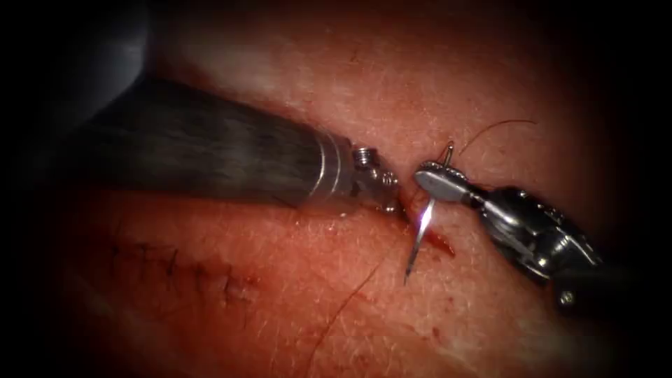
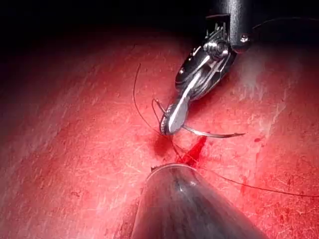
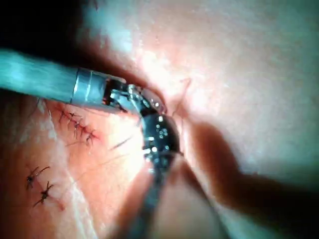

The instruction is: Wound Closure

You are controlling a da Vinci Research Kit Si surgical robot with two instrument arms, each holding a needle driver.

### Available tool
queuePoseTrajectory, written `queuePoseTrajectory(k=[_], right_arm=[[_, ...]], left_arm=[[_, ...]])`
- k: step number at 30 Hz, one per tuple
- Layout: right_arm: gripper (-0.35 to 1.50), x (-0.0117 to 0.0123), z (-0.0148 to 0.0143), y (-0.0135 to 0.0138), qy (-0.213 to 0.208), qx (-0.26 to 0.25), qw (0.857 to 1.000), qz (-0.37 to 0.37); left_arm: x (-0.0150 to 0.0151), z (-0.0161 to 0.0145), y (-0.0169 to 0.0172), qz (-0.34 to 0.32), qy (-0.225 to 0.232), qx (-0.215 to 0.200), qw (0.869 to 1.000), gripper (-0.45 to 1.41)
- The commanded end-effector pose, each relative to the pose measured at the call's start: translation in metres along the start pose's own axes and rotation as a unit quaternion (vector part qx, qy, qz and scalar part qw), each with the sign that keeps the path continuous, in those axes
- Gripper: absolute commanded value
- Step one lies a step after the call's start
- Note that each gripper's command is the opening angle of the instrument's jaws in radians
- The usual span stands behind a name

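Gripping needle (image 1: 420,234) near its tail, right tool (image 1: 435,178), tip above tissue (image 1: 490,315)

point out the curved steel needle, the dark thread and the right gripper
curved steel needle (image 1: 420,234), endoscope view, on its shaft below the gripper
dark thread (image 1: 493,127), endoscope view, on the loop trailing from the needle's end
right gripper (image 1: 437,178), endoscope view, shut on the needle
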Motion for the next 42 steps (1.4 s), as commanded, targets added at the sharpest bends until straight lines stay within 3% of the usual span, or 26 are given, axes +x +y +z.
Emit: queuePoseTrajectory(k=[1,11,26,36,42], right_arm=[[-0.35,-0.0009,0.0005,0.0002,0.0,-0.003,1.0,-0.002],[-0.35,-0.0015,0.0013,0.0017,0.01,-0.033,0.999,-0.025],[-0.35,-0.0018,0.0025,0.0032,0.013,-0.072,0.992,-0.105],[-0.35,-0.0016,0.0039,0.0039,0.011,-0.092,0.978,-0.188],[-0.35,-0.0024,0.0037,0.0042,-0.004,-0.099,0.961,-0.26]], left_arm=[[0.0,0.0009,0.0002,0.0,-0.001,-0.004,1.0,-0.45],[-0.001,-0.0006,0.0024,0.007,-0.012,-0.022,1.0,-0.45],[-0.0009,-0.0023,0.0031,0.003,-0.011,-0.024,1.0,-0.4],[-0.0022,-0.0031,0.0039,0.001,-0.012,-0.028,1.0,-0.38],[-0.0021,-0.0035,0.0039,0.001,-0.012,-0.03,0.999,-0.37]])
